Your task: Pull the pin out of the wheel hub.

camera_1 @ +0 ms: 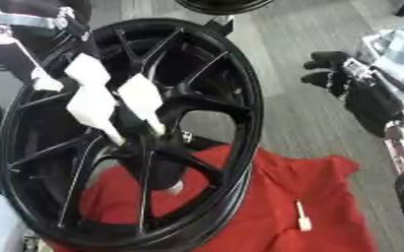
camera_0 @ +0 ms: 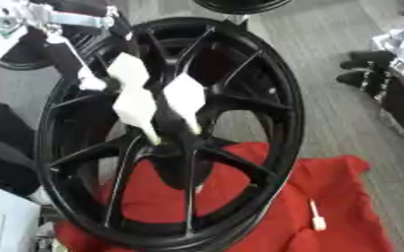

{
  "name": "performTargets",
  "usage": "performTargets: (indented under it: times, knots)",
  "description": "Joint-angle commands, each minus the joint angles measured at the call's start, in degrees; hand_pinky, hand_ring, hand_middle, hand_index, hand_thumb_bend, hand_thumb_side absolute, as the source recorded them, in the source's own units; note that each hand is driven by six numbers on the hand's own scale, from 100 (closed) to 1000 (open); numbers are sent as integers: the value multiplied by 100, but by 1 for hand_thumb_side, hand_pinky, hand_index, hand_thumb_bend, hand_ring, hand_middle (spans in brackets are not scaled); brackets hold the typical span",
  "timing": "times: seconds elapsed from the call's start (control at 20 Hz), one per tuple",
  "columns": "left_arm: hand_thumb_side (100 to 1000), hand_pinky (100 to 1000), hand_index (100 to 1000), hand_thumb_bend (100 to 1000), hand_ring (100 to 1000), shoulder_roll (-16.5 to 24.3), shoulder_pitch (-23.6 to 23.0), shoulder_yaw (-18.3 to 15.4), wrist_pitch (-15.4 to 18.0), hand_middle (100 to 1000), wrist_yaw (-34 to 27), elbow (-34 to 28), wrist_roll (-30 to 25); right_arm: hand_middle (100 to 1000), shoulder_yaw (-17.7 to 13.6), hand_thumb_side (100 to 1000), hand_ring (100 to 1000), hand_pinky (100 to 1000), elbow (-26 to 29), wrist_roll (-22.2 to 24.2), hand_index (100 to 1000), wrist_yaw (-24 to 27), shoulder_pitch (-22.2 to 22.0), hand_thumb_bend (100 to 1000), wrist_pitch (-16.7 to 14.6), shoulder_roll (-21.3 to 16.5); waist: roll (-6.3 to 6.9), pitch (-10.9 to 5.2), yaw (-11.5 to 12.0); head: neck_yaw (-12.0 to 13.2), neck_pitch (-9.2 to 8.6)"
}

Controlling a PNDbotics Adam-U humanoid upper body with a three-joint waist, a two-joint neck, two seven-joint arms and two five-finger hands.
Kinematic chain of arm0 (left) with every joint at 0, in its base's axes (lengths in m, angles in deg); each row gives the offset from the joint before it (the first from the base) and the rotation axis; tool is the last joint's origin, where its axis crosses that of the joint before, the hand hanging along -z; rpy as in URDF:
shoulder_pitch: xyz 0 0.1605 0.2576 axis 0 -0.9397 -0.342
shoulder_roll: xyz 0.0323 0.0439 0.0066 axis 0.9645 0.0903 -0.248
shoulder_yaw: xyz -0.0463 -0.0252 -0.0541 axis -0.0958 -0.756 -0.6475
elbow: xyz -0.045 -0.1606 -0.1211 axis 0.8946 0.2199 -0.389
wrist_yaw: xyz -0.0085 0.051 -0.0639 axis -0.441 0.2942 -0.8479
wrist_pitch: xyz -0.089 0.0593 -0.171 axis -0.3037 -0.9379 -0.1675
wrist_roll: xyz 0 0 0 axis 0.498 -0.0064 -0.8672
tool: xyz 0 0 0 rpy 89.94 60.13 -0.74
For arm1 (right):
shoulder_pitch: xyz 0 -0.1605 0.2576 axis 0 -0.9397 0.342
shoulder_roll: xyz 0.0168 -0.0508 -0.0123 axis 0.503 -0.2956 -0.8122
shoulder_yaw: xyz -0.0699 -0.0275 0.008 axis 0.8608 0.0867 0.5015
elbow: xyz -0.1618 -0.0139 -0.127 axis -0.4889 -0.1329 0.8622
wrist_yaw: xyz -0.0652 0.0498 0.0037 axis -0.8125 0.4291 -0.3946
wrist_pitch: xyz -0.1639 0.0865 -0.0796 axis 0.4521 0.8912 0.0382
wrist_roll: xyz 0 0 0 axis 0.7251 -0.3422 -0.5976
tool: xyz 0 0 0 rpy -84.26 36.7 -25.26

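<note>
Black spoked wheel [camera_0: 266, 98] lies roughly flat, face up, filling the left and centre of both views. Its lower rim rests on a red cloth [camera_0: 343, 197] spread over grey floor [camera_0: 326, 59].

Left hand [camera_0: 141, 106] comes in from the upper left, dark fingers [camera_0: 185, 96] with white tips near the hub. Fingers look fairly straight, tips up and left of the hub; cannot tell whether they pinch anything there. A silver bracket of the left arm [camera_0: 59, 19] shows at the top left edge.

Pins at the hub: not made out for certain by the fingertips and the dark hub centre. A small pale shape shows just below the hub in the right eye view [camera_1: 176, 187]; what it is, cannot tell.

A small white pin-like piece [camera_0: 316, 217] lies loose on the cloth, right of the wheel's lower rim, apart from it.

Right hand [camera_1: 330, 69] hangs at the right edge, well away from the wheel, dark fingers fairly straight, holding nothing visible.

Open room: bare floor between the wheel's right rim and the right hand; cloth free around the white piece. Left side crowded by dark shapes.
</note>
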Motion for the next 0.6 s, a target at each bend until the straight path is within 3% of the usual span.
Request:
performTargets:
  times: [0.05, 0.6]
  knots:
    - [100, 730, 536, 190, 619, 126, 103, -184, 869, 484, 13, -107, -936, 771, -23, 737, 773, 954, 41, 20, 836, -2, 53, 100, -9, -145, -56, -94, 16, 13, -20]
    - [100, 711, 484, 193, 588, 367, 114, -677, 639, 442, -156, -598, -936, 771, -30, 737, 773, 955, 37, 21, 836, 0, 46, 100, -5, -147, -50, -102, 49, 4, -6]
